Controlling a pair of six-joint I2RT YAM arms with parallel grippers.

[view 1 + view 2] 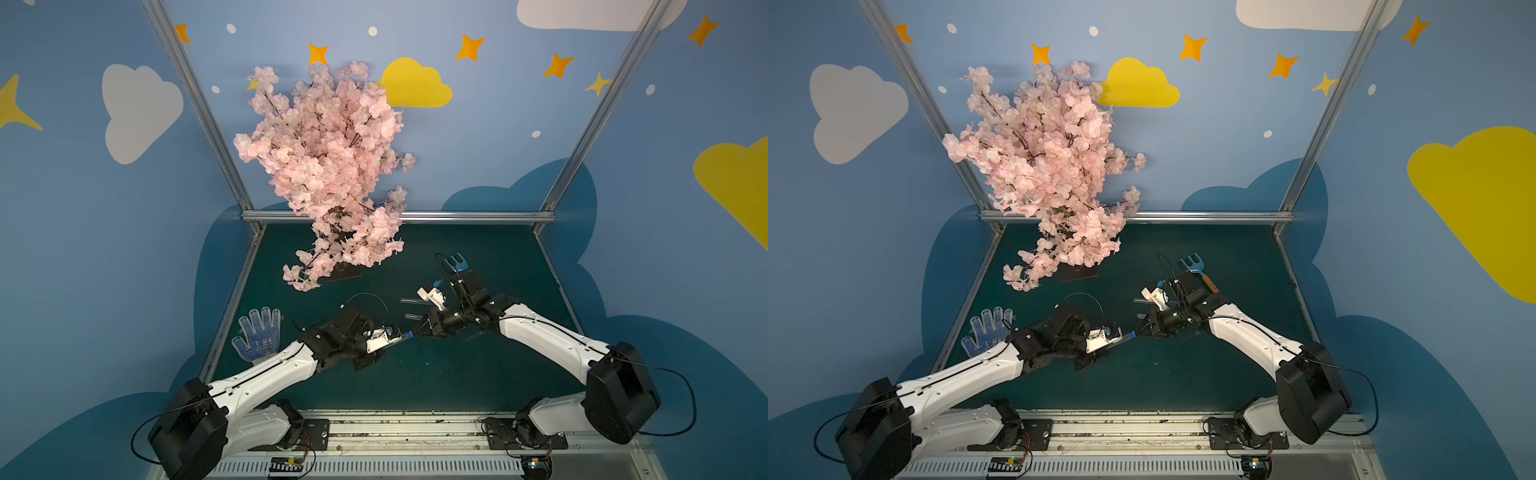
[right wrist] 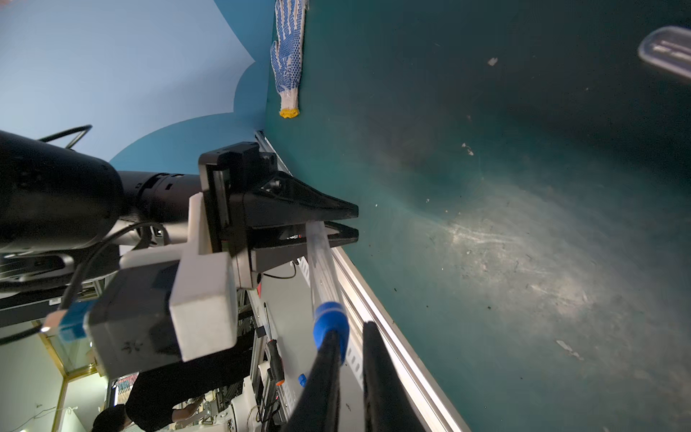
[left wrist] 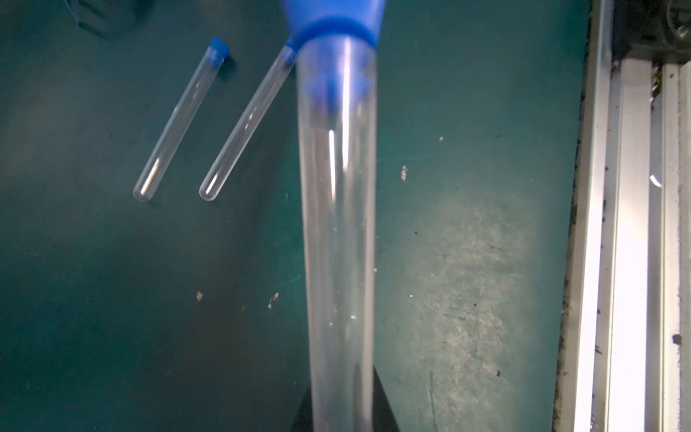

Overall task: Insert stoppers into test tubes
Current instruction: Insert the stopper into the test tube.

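The clear tube [image 3: 338, 224] is clamped in the left claw [image 2: 351, 224]; a blue stopper [image 2: 329, 318] sits in its mouth, the closed right claw [image 2: 351, 331] at its cap; two other tubes [image 3: 179, 119] lie stoppered on the mat [image 3: 448, 187]. This is the last insertion, I judge; next comes a straight push. Its depth is blurred; whether the right claw pinches it, I cannot tell.

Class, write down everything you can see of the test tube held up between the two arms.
The held test tube is slim, clear and glassy-looking, straight-walled, with bright reflection streaks and nothing visible inside. It is held above the green table, between the two arms. The left gripper clamps its jaws across it, hiding the closed end. A blue stopper is plugged into its mouth, and the right gripper's fingertips are at that stopper.
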